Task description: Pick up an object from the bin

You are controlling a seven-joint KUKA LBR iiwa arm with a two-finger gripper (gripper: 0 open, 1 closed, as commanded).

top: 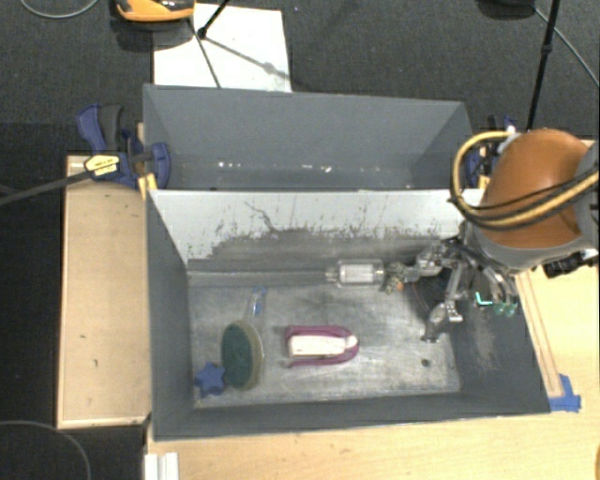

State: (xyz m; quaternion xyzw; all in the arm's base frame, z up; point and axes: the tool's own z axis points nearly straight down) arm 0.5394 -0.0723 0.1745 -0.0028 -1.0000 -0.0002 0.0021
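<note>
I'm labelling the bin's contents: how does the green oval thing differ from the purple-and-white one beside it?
The green oval is dark and single-coloured; the purple thing has a white middle. The green oval's length runs front to back, the purple thing's left to right. Both lie on the floor of the bin, apart from the gripper.

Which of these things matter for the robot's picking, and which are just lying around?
Part of the job: hand; bin; in it a clear tube, purple-white case, green oval pad, blue piece.
Just lying about: white paper, orange tool, both outside the bin.
</note>
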